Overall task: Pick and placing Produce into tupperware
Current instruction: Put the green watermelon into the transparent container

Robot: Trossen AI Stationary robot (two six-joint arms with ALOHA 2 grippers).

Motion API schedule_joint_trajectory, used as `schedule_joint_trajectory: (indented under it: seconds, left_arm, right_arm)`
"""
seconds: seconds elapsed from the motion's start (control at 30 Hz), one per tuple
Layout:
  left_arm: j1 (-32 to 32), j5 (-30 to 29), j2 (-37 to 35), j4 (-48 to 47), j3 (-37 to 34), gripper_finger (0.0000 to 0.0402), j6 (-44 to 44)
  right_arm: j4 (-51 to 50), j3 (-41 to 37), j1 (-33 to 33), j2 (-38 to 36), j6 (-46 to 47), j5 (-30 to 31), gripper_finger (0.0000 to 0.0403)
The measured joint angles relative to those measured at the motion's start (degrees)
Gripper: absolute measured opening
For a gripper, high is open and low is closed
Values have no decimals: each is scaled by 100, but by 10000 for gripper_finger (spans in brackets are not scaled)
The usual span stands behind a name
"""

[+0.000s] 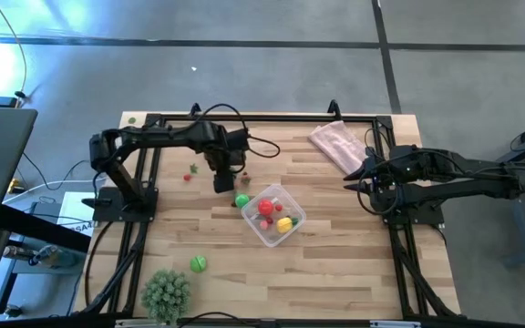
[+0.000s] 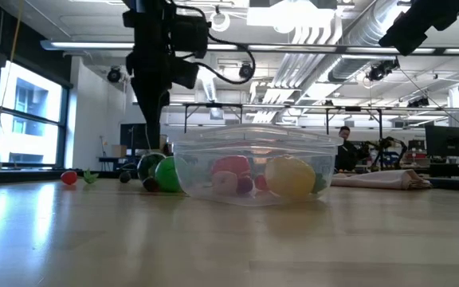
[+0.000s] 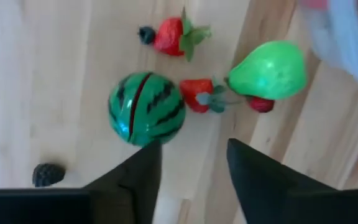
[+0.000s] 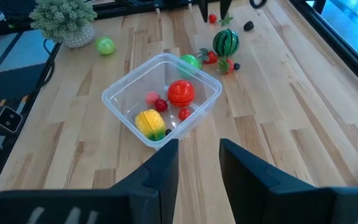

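The clear tupperware (image 1: 292,221) stands mid-table and holds a red tomato (image 4: 181,91), a yellow piece (image 4: 149,121) and small red bits. Left of it on the wood lie a striped green watermelon (image 3: 146,109), a green pear (image 3: 269,70), two strawberries (image 3: 173,36) (image 3: 197,94) and dark berries. My left gripper (image 3: 194,168) points down just above this cluster, beside the watermelon, open and holding nothing. My right gripper (image 4: 199,155) waits open at the table's right, raised, facing the container.
A green ball (image 1: 198,264) and a spiky pale-green plant (image 1: 167,292) sit near the front left. A pink cloth (image 1: 337,144) lies at the far right. One more small red piece and a green leafy piece lie left of my left gripper. Bare wood stretches in front of the container.
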Motion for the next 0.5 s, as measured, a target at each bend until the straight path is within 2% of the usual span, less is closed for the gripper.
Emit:
schedule_joint_trajectory:
  seconds: [0.23, 0.5]
  left_arm:
    - [0, -827, 266, 6, -2, 274, 270]
    - [0, -771, 391, 521, 0, 341, 562]
  right_arm:
    - [-4, 0, 0, 0, 7, 0, 105]
    - [-4, 0, 0, 0, 7, 0, 105]
